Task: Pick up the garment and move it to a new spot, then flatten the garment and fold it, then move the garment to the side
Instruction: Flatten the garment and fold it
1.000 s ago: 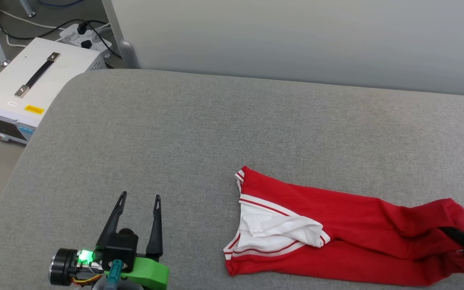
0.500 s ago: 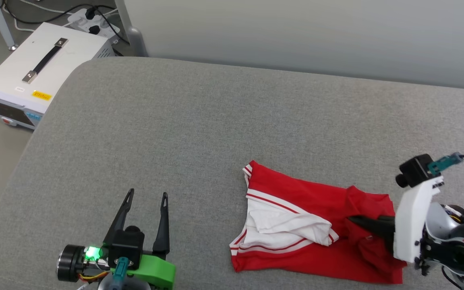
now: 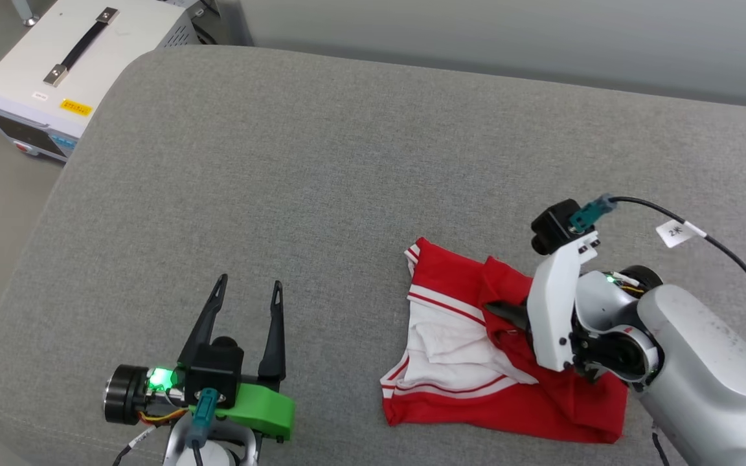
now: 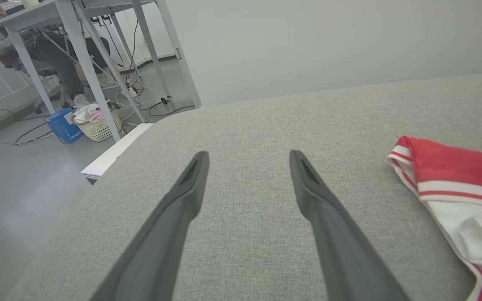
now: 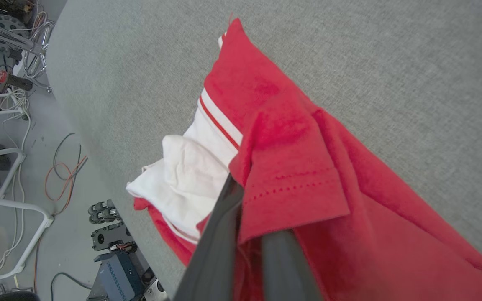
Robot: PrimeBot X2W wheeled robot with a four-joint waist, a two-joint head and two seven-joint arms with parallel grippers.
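Garment (image 3: 470,414) pinched at its red hem, lower right of the frame
Right gripper (image 3: 499,312) clamps the hem; left gripper (image 3: 248,285) gapes empty at lower left. Best carry the fold low and straight across the surface (image 3: 321,162), edges aligned
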